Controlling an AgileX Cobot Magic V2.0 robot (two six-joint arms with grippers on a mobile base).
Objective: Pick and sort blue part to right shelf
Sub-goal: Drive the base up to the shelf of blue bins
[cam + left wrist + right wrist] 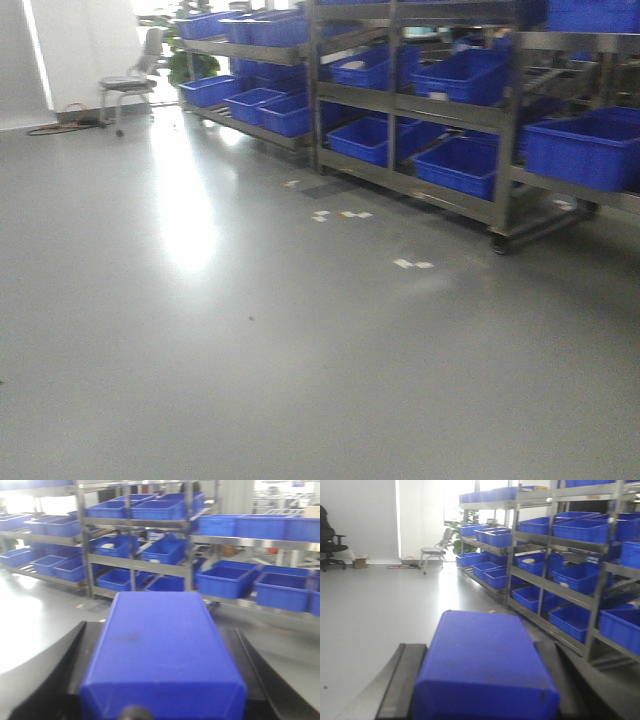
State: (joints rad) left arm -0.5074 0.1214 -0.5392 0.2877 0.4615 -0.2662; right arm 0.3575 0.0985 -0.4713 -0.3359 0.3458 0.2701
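blue part [485, 665], steel shelf [430, 108] beyond

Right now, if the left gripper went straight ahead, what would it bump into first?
Probably the shelf, near its low crates. Only floor lies before it, but depth is hard to judge. The box in the gripper would touch first.

Daylight from the far window [457, 497], blown out white. Long glare streak on the grey floor [188, 215], front view. All three views soft and slightly smeared; the front one is grainy and dimmer at the bottom. Blue block [162, 650] close to both wrist lenses is out of focus, its edges fuzzy. Shelf [500, 115] undersides shaded, metal rails catch dull highlights.
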